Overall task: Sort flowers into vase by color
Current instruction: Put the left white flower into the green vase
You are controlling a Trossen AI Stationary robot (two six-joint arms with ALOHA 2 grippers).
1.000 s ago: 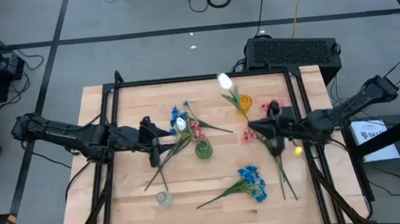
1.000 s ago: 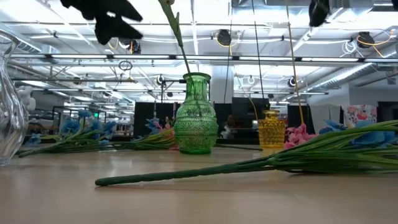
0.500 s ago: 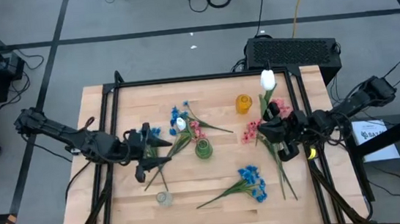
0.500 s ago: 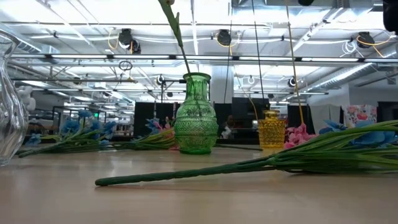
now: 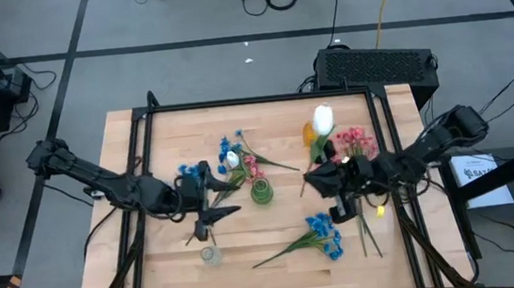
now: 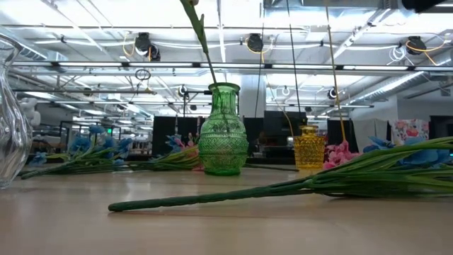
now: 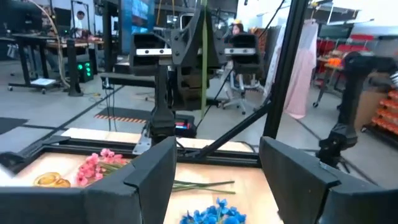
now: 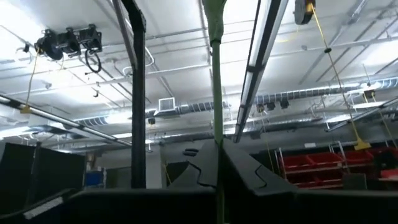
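My right gripper point(image 5: 322, 179), over the table's middle right, is shut on a white flower whose bud point(image 5: 323, 119) stands over the yellow vase point(image 5: 309, 136). Its green stem point(image 8: 216, 74) rises out of the fingers. My left gripper point(image 5: 215, 197) hovers open left of the green vase point(image 5: 261, 194), with nothing between its fingers point(image 7: 152, 177). The green vase point(image 6: 223, 138) stands upright with one stem point(image 6: 202, 42) in it. A clear vase point(image 5: 210, 254) stands near the front edge. A blue spray point(image 5: 321, 234) lies flat at the front right. Pink sprays point(image 5: 356, 140) lie by the right gripper. My right gripper pinches the white flower's stem point(image 8: 216, 134) between its two fingers point(image 8: 245, 168), well below the bud. The fingers come from the table's right, slanting upward. The flower is lifted clear of the table and stands nearly upright, bud on top.
More blue and pink sprays point(image 5: 236, 160) lie on the table behind the green vase. A black frame rail point(image 5: 257, 99) runs round the tabletop. A black box point(image 5: 377, 64) sits beyond the far edge. Bare wood shows at the front left point(image 5: 156, 277).
My right gripper has carried the white flower toward the table's left and a little up, tipping its fingers upward; the bud swung to the right and back over the yellow vase. My left gripper, still open, has risen and gone toward the near edge, a little closer to the green vase.
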